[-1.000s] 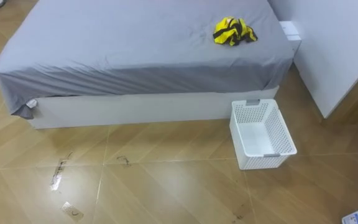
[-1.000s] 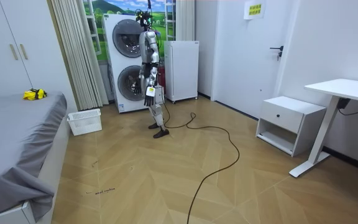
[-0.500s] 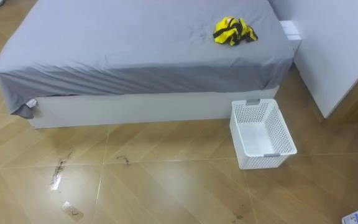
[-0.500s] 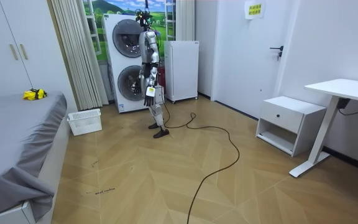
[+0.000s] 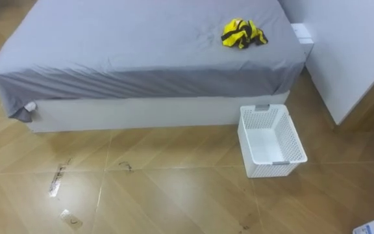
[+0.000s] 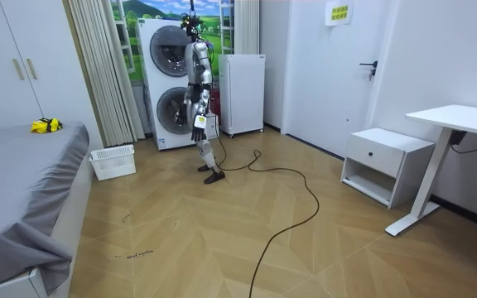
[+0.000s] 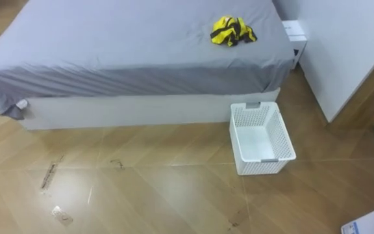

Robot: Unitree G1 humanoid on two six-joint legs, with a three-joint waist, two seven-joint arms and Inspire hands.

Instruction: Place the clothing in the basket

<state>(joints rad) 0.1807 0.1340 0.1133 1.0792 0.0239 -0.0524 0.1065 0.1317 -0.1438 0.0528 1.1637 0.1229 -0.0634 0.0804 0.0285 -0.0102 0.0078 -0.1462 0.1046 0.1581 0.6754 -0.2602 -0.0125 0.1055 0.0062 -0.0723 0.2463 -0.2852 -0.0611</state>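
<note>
**Clothes on the bed, basket empty on the floor – nothing in hand**

From the head camera: the clothes [image 5: 242, 33] are a crumpled yellow bundle with black stripes. They sit at about 1 o'clock, on the bed [image 5: 141, 52] by its near right corner. The bed has a smooth grey sheet that hangs in soft folds over the near edge and bunches into a loose tail at the left corner. Under the sheet there's a plain white boxy base [image 5: 141, 112].

The basket [image 5: 279, 168] is at about 4 o'clock, standing upright on the floor just beside the bed base and roughly at 6 o'clock from the clothes. It's white plastic and rectangular, the walls are perforated in a grid, and there's a grey handle at each short end. There's nothing inside, so the clothes and basket are well apart.

The floor [image 5: 174, 195] is glossy wood laid in a chevron pattern. There are a few small marks or scraps at about 8 o'clock – can't tell what they are. A flat white panel [image 5: 349, 45] fills the 2 o'clock corner.

In the room view the robot stands upright in front of the stacked washing machines [image 6: 166, 83], facing the bed, with the basket [image 6: 113, 162] on the floor between them. Its left hand [image 6: 198, 122] hangs by its hip holding nothing; the fingers are spread.
</note>
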